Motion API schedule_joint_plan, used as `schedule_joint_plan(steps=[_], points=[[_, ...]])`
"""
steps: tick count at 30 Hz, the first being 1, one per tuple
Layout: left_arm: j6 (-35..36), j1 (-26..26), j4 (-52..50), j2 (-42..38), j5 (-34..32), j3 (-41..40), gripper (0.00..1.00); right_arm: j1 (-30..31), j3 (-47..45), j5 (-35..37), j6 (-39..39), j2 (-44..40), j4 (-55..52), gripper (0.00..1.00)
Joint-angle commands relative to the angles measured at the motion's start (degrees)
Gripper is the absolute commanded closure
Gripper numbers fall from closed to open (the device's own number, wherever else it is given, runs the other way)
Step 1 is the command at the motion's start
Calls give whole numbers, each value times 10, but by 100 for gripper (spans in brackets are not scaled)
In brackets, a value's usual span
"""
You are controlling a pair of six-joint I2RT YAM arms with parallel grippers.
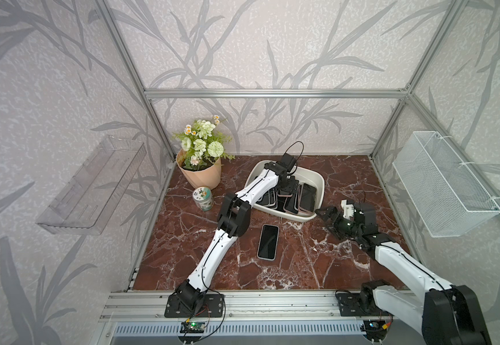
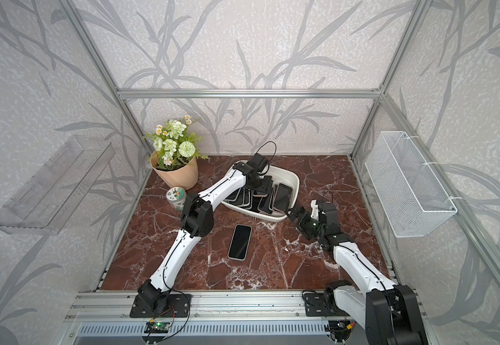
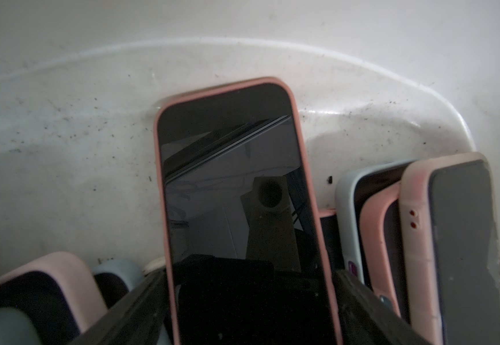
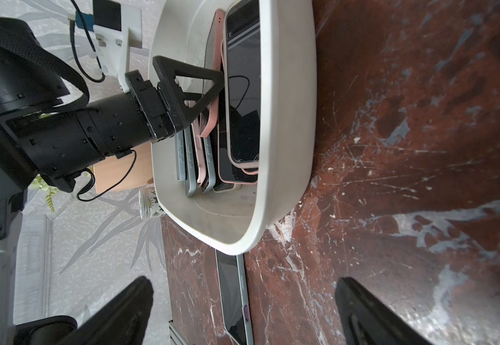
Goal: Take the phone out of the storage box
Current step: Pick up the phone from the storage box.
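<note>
- My left gripper (image 3: 250, 298) is down in the box (image 1: 314, 174), jaws astride a phone (image 3: 230, 179); can't tell if gripping.
- My right gripper (image 1: 326, 221) hangs low beside it, spread.

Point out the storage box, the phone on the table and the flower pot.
storage box (image 1: 310, 176), in a top view, far inner wall
phone on the table (image 1: 268, 242), in a top view, screen middle
flower pot (image 1: 204, 177), in a top view, front side

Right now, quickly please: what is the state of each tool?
Left tool: open, astride a pink-cased phone in the storage box.
Right tool: open, empty.
</note>
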Motion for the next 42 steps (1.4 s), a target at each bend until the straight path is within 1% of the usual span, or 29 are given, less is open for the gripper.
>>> schedule_joint_plan(steps=[1,7,9,10,12,15,18,22,26,31,35,37,40,42], points=[[0,19,-89,46,-47,9,9,-3,-6,5,-5,2,11,1],[1,17,-114,79,-33,45,11,-3,-5,10,-9,-6,3,1],[1,16,-115,80,-31,43,14,-3,-5,10,-9,-7,2,1],[1,16,-115,80,-30,41,18,-3,-5,11,-8,-7,1,1],[1,15,-118,76,-29,38,21,-3,-5,11,-8,-8,0,1],[-3,16,-116,59,-19,29,22,-3,-4,12,-9,-9,-2,1],[-9,17,-106,31,7,11,23,-3,-3,10,-6,-10,-2,1],[-30,20,-54,-32,68,-45,24,-3,4,8,-6,-22,-13,1],[-73,28,17,-96,142,-110,24,-3,12,10,-8,-46,-37,1],[-110,36,67,-158,203,-175,24,-3,18,14,-16,-80,-74,1],[-150,46,138,-222,251,-265,24,-3,19,13,-19,-106,-98,1],[-181,51,190,-262,278,-331,24,-3,19,15,-20,-121,-112,1],[-213,56,251,-326,298,-425,24,-3,19,16,-18,-138,-123,1],[-219,57,267,-368,305,-466,25,-2,19,18,-16,-146,-127,1]])
